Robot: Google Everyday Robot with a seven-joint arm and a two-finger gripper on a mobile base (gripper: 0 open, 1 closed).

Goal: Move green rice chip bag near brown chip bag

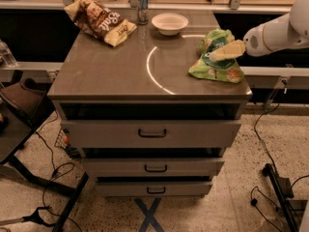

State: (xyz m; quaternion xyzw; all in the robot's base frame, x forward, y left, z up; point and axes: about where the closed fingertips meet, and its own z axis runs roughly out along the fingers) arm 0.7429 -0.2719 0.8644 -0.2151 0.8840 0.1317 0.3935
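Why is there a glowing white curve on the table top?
Camera view: that curve is glare, a light reflected on the shiny tabletop. The gripper is at the green rice chip bag, on the picture's right, away from the glare.

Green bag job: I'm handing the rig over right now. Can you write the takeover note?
Gripper: over the right side of the table, at the upper part of the green bag. Grip not confirmed.
Green bag: lying on the table near the right edge.
Brown bag: lying at the back left corner. A bowl and a can stand at the back, between the two bags.
Done: the gripper is at the green bag.
Left: confirm the grasp, carry the green bag left across the table, and set it beside the brown bag, probably passing in front of the bowl.
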